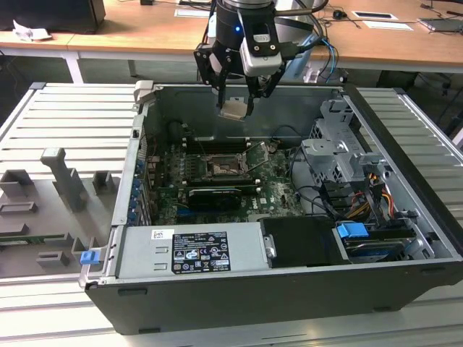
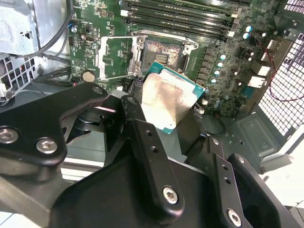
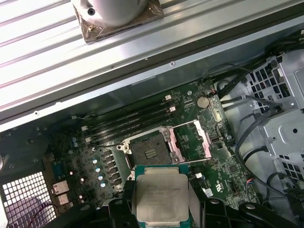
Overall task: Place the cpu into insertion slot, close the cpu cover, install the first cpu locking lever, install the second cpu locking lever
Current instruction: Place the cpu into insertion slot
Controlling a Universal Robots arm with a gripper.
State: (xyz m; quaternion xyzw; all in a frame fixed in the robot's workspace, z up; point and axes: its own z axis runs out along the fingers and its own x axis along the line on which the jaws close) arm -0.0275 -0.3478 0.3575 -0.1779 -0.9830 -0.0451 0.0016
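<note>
Exterior view, hand (image 1: 235, 104) gripping cpu (image 1: 233, 111)

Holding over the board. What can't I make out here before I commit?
- Pins of the insertion slot: too small to judge in any view.
- cpu: in the first wrist view one edge is cut off by the picture's edge, and the jaws of the gripper cover its side edges.
- In the second wrist view the gripper's black body hides the near part of the motherboard.

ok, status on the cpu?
Gripper shut on the cpu, up over the open case. Insertion slot bare, cpu cover flipped open. Nothing lying across the slot.
</note>
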